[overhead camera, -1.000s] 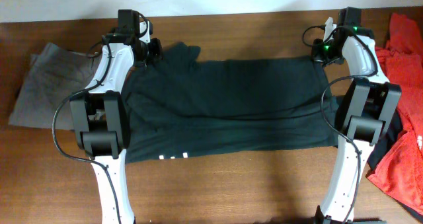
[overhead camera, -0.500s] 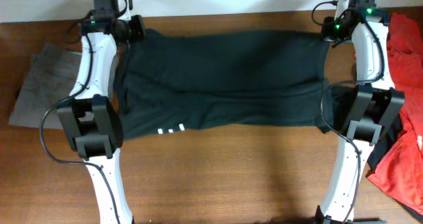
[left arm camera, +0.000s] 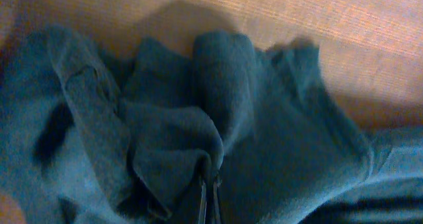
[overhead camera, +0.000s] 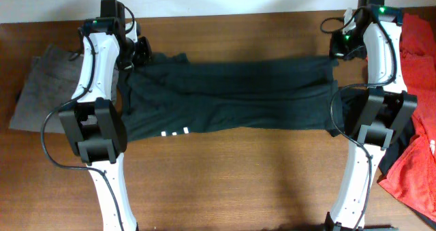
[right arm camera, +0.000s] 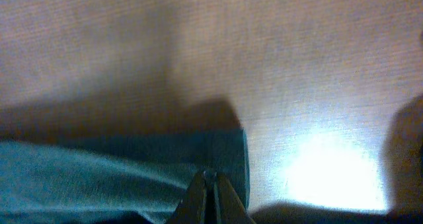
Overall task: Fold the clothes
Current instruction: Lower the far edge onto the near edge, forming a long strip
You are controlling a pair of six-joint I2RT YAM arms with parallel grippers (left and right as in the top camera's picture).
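The large black top (overhead camera: 231, 95) lies stretched across the table between the two arms, with a bit of white lettering (overhead camera: 176, 131) at its near edge. My left gripper (overhead camera: 139, 54) is shut on the top's far left corner. In the left wrist view the cloth (left arm camera: 165, 118) bunches in folds around the closed fingertips (left arm camera: 208, 184). My right gripper (overhead camera: 338, 48) is shut on the far right corner. In the right wrist view that corner (right arm camera: 218, 151) hangs just above the wood at the gripper (right arm camera: 210, 178).
A grey garment (overhead camera: 44, 88) lies flat at the left end of the table. Red garments sit at the right edge, one at the back (overhead camera: 417, 50) and one at the front (overhead camera: 409, 173). Bare wood (overhead camera: 238, 183) fills the near side.
Both grippers first carried the top's far edge toward the back of the table, dragging the whole top along. They have since come back toward me, so the top now spans a narrower band.
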